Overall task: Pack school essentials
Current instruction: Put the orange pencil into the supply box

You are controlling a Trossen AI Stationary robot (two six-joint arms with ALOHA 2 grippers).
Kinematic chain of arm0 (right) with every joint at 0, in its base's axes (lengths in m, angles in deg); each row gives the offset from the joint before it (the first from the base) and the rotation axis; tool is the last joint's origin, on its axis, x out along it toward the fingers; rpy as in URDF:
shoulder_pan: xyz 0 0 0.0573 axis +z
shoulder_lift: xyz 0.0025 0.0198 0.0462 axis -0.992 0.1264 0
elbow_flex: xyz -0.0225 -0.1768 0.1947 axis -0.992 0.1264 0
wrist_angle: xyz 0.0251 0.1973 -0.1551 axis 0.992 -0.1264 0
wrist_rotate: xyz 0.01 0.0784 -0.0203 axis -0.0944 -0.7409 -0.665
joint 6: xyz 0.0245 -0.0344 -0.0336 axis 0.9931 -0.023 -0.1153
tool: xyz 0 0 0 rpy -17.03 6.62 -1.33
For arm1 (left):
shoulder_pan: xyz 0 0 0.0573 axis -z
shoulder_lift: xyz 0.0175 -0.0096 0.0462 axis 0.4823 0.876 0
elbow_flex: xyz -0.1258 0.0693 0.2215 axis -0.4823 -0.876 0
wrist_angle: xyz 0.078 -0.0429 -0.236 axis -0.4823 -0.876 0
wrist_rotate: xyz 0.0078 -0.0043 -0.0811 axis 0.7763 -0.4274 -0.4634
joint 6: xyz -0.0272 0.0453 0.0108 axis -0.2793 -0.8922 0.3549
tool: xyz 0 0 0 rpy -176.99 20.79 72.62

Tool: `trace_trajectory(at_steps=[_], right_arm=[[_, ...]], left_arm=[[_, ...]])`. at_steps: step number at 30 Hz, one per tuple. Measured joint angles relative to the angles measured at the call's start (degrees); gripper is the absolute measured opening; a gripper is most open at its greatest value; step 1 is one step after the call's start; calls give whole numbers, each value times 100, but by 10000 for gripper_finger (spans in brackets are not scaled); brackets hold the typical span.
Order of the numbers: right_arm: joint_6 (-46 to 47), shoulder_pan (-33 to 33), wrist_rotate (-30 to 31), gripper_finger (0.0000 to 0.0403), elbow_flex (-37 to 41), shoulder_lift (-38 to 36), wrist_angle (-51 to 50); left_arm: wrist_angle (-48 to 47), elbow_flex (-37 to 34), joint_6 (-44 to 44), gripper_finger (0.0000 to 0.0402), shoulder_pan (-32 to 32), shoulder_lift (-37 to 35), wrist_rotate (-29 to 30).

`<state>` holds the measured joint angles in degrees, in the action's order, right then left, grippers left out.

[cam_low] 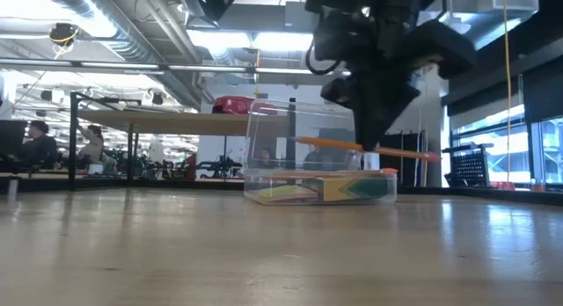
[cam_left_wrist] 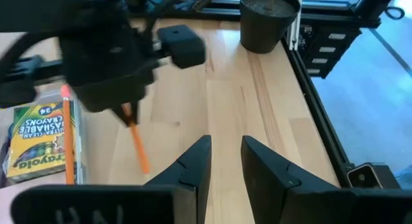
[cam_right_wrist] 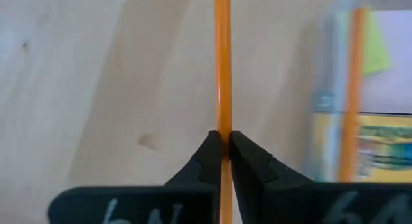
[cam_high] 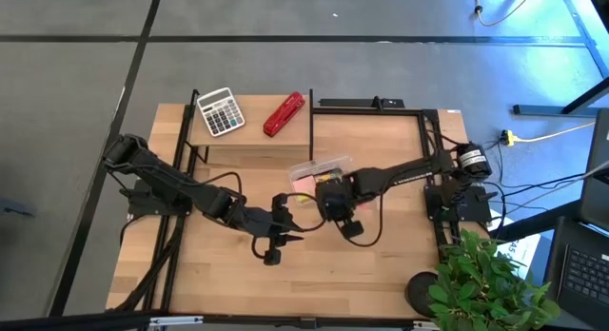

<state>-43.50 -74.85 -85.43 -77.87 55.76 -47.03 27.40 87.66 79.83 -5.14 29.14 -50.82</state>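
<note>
My desk (cam_high: 381, 264) is pale wood. On it lie a clear plastic case (cam_high: 322, 171), a plant pot (cam_high: 419, 293), and a raised shelf (cam_high: 252, 141) carrying a calculator (cam_high: 220, 111) and red stapler (cam_high: 284, 114).

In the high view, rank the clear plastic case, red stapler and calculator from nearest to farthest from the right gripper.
1. Clear plastic case, right beside the right gripper.
2. Red stapler, on the raised shelf behind it.
3. Calculator, farther along the shelf, left end.

A grey-white calculator (cam_high: 220, 111) and a red stapler (cam_high: 284, 114) lie side by side, apart, on a raised wooden shelf (cam_high: 249, 131) at the table's (cam_high: 381, 255) far edge. A leafy green potted plant (cam_high: 485, 285) stands at the table's near right corner.
</note>
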Motion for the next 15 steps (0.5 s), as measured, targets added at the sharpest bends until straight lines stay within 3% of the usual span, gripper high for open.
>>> trace_trajectory(at_steps=[6,15], right_arm=[[-612,-311,317,23,-282,-2,-299],[-1200,-859,615,25,-328,-11,176]], left_arm=[[31,-2,-10,78,-1,-114,36],[-18,-2,-60,78,-5,-358,166]])
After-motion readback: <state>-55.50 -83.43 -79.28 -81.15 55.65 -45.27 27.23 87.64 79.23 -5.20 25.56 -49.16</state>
